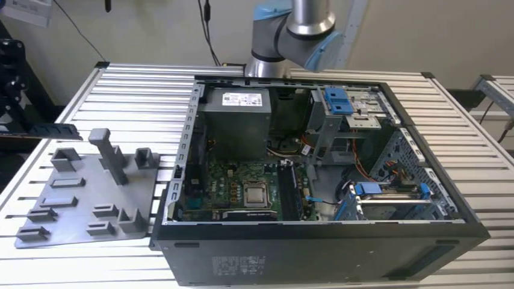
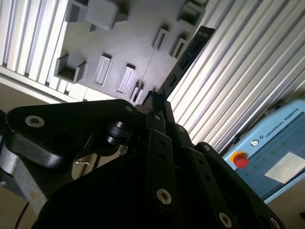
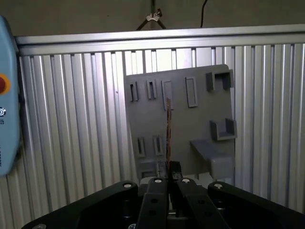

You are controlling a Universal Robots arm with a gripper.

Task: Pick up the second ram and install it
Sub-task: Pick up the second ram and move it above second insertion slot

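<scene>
Open computer case [image 1: 321, 259] on slatted table [image 1: 136, 84], grey fixture plate [image 1: 84, 192] beside it, green motherboard [image 1: 213, 183] inside, possibly a blue pendant [image 2: 271, 157]

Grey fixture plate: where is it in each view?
Exterior view: grey fixture plate at the exterior view's left of the computer case.
First wrist view: plate behind the second ram held by the end effector.
Second wrist view: plate alongside the held ram.
Shared landmark: the slatted table.

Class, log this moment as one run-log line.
tool: shut on thin dark circuit-board ram stick | place: over grey slotted plastic holder plate | install: not yet done
</scene>
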